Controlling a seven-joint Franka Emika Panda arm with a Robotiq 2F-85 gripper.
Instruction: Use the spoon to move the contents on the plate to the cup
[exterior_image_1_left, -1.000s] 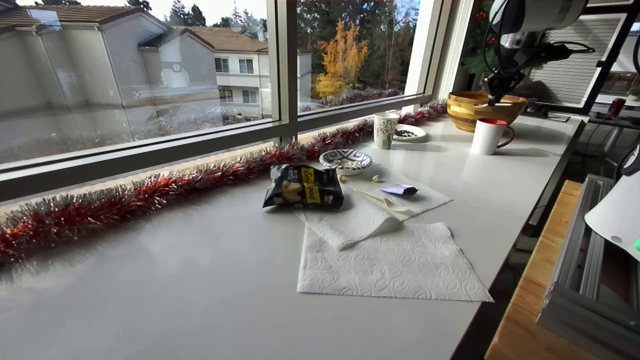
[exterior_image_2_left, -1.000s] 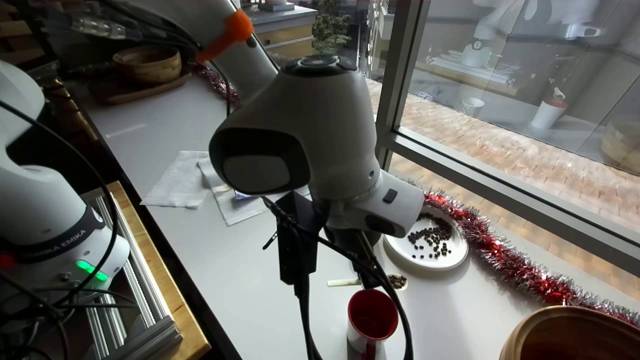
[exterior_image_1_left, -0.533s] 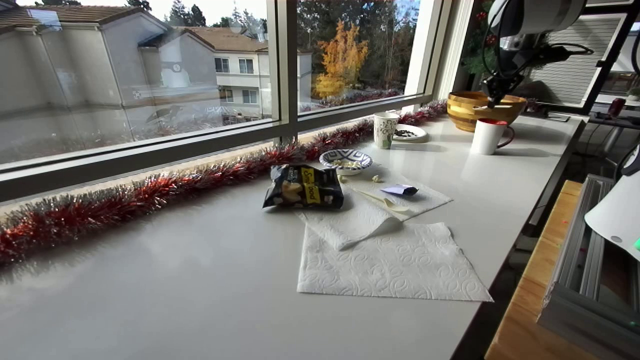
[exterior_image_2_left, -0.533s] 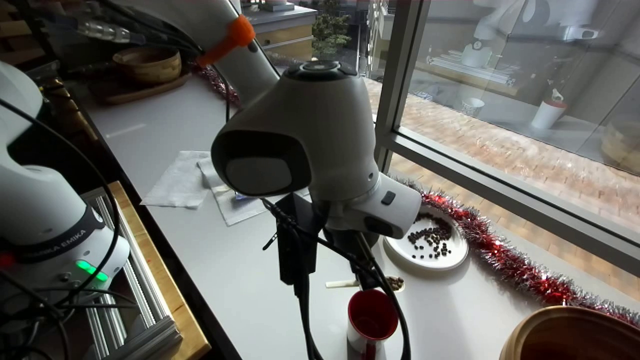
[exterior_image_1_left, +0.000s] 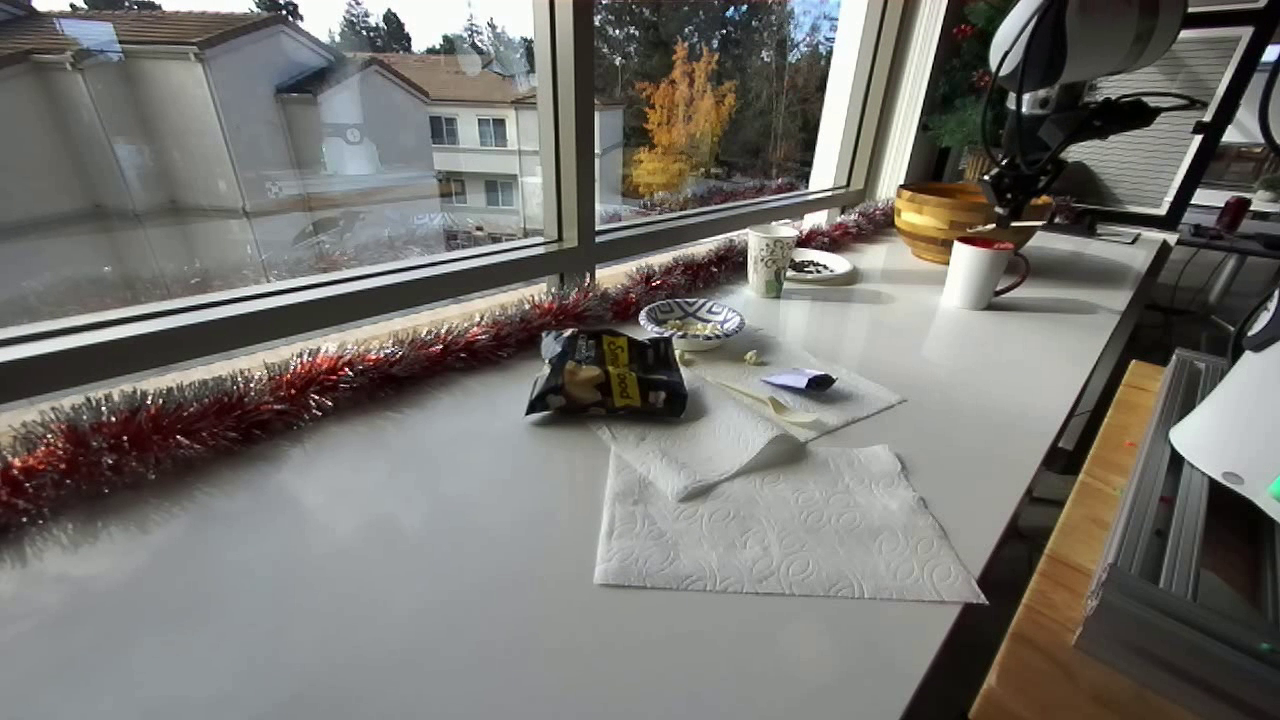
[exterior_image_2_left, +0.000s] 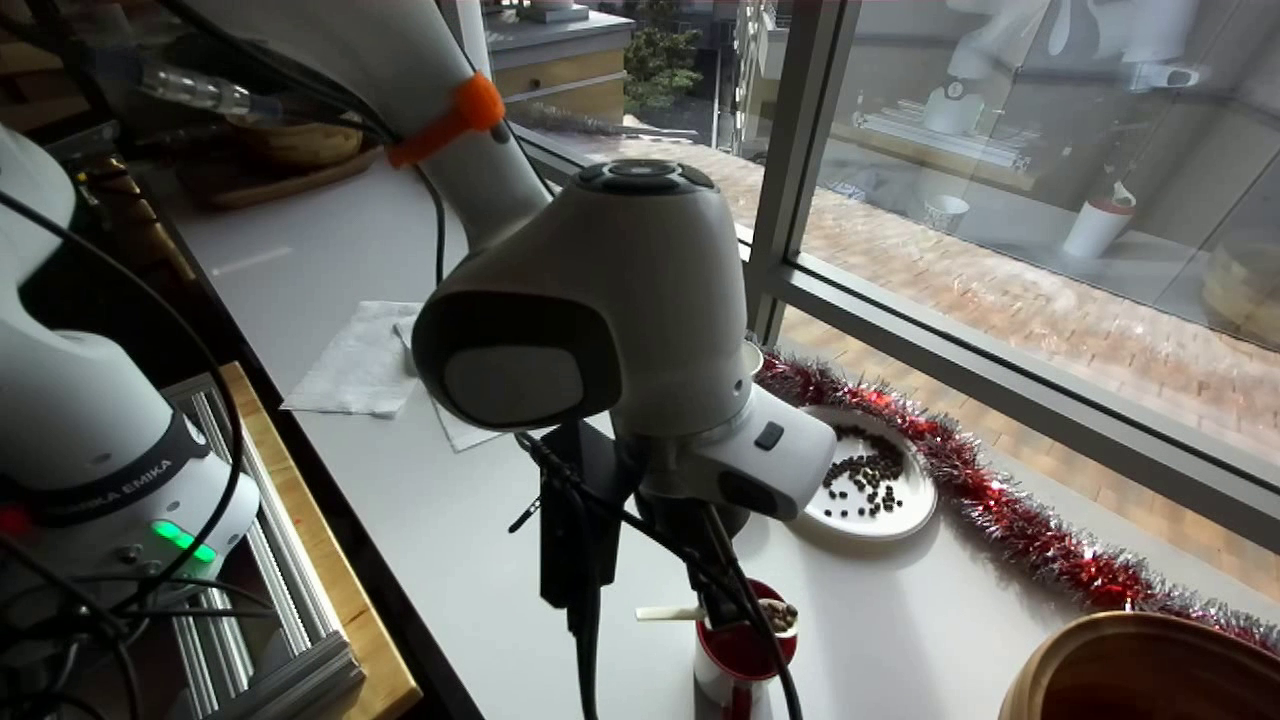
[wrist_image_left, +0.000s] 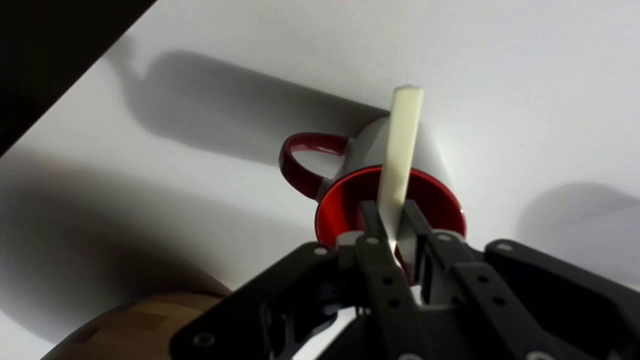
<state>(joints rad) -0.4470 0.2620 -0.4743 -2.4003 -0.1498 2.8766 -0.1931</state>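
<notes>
In an exterior view, a black snack bag (exterior_image_1_left: 606, 378) lies on the table (exterior_image_1_left: 330, 570), well apart from the claw (exterior_image_1_left: 1006, 214). Its yellow label (exterior_image_1_left: 622, 370) runs sideways: "Sm", an unclear middle, then "ood". In an exterior view, also well apart from the claw, a dark band (exterior_image_2_left: 130, 486) around the robot's white base (exterior_image_2_left: 85, 405) reads "EMIKA", after a word ending "NKA".

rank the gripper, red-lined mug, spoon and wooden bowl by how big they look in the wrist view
1. gripper, though nearness helps it
2. red-lined mug
3. spoon, a narrow strip showing
Unsure, so unranked: wooden bowl, cut off by the picture's bottom edge and partly behind the gripper
</notes>
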